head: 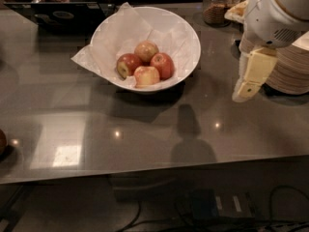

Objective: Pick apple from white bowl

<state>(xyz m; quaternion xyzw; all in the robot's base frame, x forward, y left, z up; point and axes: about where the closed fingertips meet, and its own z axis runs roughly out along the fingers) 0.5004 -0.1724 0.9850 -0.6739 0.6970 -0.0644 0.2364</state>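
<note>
The white bowl, wide and lined with crumpled white paper, stands at the back middle of the grey table. Several apples lie in it. The bright red apple is at the right of the pile. A paler apple lies behind it, another pale one in front, and a darker red one with a yellow-green patch to the left. My gripper, cream-coloured under a white arm, hangs pointing down to the right of the bowl, apart from it and above the table.
Stacks of beige plates stand right behind the gripper at the right edge. A glass jar is at the back. A dark flat item lies at the back left. A dark round object sits at the left edge.
</note>
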